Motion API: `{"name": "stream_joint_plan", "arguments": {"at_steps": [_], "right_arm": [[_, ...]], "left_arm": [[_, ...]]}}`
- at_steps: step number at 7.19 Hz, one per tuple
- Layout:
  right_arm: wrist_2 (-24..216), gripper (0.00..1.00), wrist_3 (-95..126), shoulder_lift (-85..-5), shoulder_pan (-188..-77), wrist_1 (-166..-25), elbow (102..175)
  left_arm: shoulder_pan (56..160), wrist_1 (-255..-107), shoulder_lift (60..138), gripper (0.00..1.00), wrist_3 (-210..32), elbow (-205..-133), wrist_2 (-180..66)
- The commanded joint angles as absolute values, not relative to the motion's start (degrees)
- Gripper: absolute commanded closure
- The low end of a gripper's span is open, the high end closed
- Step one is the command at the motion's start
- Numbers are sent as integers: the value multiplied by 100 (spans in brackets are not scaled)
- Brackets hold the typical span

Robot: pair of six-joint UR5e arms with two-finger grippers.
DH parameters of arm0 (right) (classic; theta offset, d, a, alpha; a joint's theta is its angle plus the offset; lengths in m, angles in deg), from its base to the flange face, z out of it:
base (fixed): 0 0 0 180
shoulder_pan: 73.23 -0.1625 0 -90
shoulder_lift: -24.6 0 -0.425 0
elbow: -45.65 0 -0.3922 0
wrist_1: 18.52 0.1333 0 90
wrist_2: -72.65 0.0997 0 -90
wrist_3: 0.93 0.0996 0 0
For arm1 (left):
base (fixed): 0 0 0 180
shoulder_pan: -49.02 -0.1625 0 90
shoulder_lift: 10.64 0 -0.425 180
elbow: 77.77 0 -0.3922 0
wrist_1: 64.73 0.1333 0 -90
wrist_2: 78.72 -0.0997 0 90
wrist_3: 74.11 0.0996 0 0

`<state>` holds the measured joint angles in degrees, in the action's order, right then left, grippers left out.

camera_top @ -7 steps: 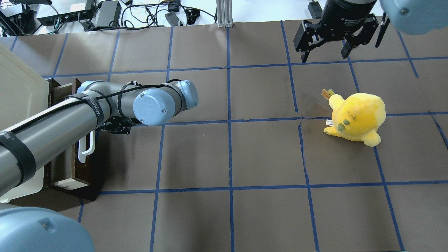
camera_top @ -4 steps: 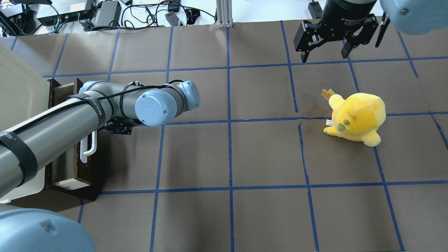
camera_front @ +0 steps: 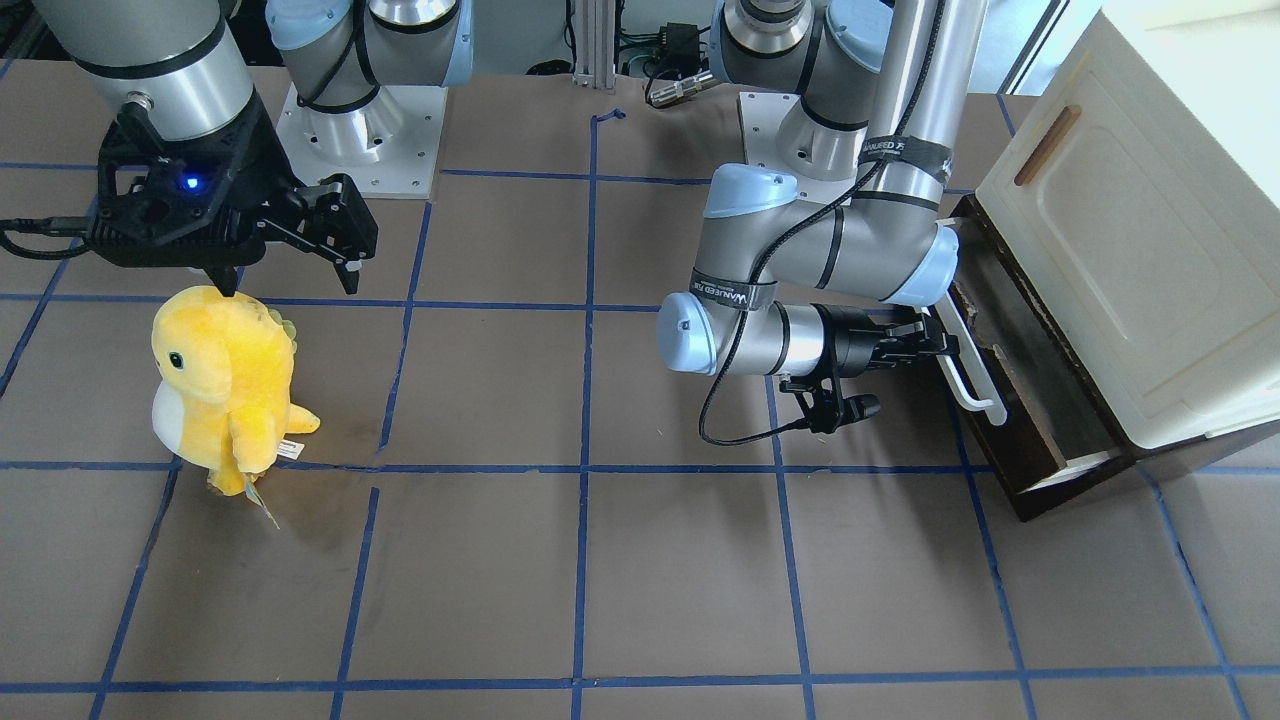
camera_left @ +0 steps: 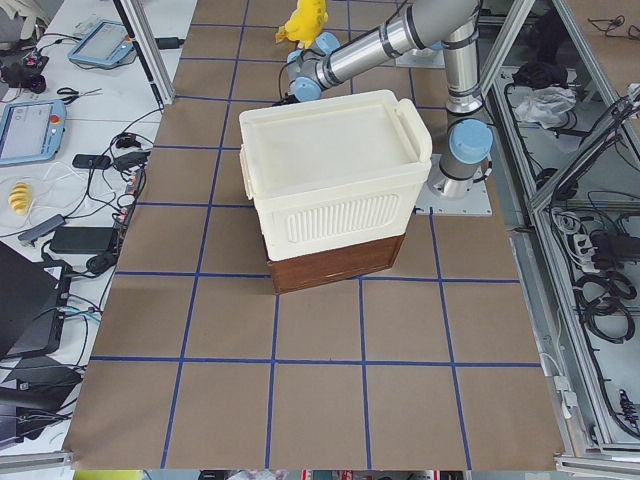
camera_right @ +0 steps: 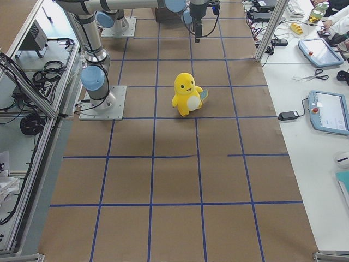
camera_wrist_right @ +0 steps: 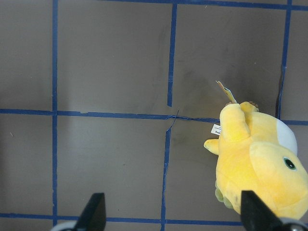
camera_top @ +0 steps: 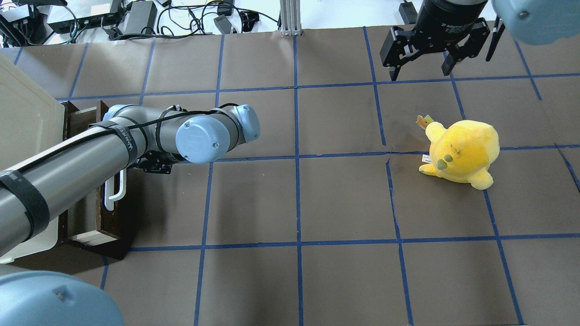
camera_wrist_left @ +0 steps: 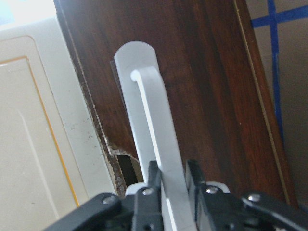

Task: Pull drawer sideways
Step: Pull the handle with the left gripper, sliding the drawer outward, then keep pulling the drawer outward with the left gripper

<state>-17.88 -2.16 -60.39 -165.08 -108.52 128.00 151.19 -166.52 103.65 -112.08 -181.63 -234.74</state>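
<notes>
The drawer (camera_front: 1010, 440) has a dark brown front and a long white bar handle (camera_front: 968, 378). It stands partly pulled out from under the cream-white cabinet (camera_front: 1130, 250). My left gripper (camera_front: 925, 340) reaches in sideways and is shut on the handle; the left wrist view shows both fingers (camera_wrist_left: 147, 195) clamped on the white bar (camera_wrist_left: 151, 120) against the dark front (camera_wrist_left: 207, 72). In the overhead view the drawer (camera_top: 111, 217) and handle (camera_top: 115, 190) lie at the left, the left gripper (camera_top: 152, 164) mostly under my forearm. My right gripper (camera_top: 420, 72) hangs open and empty at the far right.
A yellow plush toy (camera_top: 462, 151) stands on the brown mat below the right gripper, and also shows in the right wrist view (camera_wrist_right: 260, 163). The cabinet has a door with a small brown handle (camera_front: 1045, 145). Blue tape lines grid the mat.
My left arm and gripper have shifted slightly to the right in the overhead view, with the handle in grip, and the drawer has slid a little further out. The right arm is unmoved.
</notes>
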Motion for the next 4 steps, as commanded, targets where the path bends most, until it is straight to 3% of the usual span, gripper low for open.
{"name": "stream_joint_plan", "arguments": {"at_steps": [1, 4], "right_arm": [[-1788, 0, -216, -6039, -16508, -10852, 12800], [-1788, 0, -216, -6039, -16508, -10852, 12800]], "left_arm": [[15124, -16651, 10379, 88, -11208, -18174, -23481], [15115, -16651, 10423, 88, -11208, -18175, -23481]]}}
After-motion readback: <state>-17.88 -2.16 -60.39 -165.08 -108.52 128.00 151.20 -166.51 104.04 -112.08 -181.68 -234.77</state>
